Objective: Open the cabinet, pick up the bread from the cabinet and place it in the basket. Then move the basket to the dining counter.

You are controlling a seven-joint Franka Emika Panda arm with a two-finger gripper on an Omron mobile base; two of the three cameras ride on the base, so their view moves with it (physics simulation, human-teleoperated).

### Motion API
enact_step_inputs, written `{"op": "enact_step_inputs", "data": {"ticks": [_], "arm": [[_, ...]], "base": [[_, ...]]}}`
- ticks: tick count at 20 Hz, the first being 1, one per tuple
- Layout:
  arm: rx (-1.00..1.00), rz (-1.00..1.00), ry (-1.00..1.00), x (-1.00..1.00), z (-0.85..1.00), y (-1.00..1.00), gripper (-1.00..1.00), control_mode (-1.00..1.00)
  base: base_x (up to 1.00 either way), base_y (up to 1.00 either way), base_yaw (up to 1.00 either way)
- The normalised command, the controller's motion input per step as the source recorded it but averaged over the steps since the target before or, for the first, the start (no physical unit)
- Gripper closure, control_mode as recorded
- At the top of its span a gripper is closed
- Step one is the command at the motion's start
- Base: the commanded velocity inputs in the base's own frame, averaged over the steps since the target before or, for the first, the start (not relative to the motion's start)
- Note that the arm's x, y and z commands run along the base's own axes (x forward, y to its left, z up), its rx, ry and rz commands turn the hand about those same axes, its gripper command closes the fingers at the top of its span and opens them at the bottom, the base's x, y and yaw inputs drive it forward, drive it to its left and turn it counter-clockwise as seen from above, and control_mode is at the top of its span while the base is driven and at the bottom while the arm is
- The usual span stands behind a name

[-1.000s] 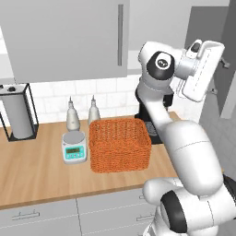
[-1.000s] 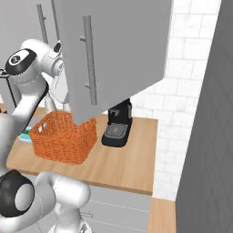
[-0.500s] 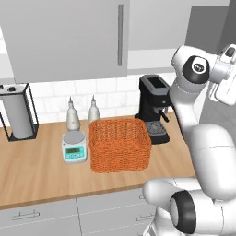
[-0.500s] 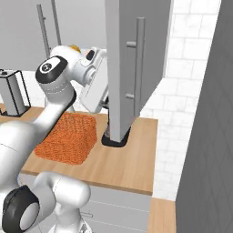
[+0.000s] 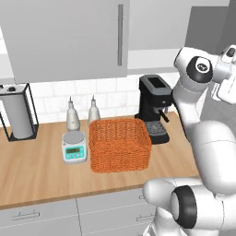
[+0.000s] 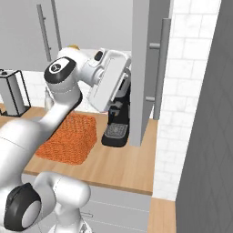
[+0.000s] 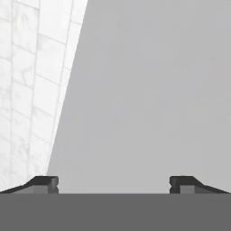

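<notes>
One cabinet [image 6: 145, 68] door stood swung wide; the end effector [image 7: 113, 182], spread and empty, faced its grey panel, the basket [image 5: 119, 144] waiting on the table [image 5: 32, 168] for bread.

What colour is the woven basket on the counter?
The basket is bright orange, which shows best in the left base view.

Nothing here can be read; the small white digital scale [image 5: 74, 149] has a display too blurred to make out.
</notes>
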Motion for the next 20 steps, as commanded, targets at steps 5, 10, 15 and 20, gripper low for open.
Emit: {"op": "enact_step_inputs", "data": {"ticks": [5, 10, 15, 20], "arm": [[0.02, -0.02, -0.01, 0.04, -0.25, 1.0, -1.0, -1.0], [0.5, -0.04, 0.01, 0.0, -0.94, 0.89, -1.0, -1.0], [0.65, 0.0, -0.03, 0.15, -0.97, 0.8, -1.0, -1.0], [0.32, -0.21, -0.47, 0.52, -0.34, 0.81, -1.0, -1.0]], "base": [[0.0, 0.0, 0.0], [0.0, 0.0, 0.0], [0.0, 0.0, 0.0], [0.0, 0.0, 0.0]]}}
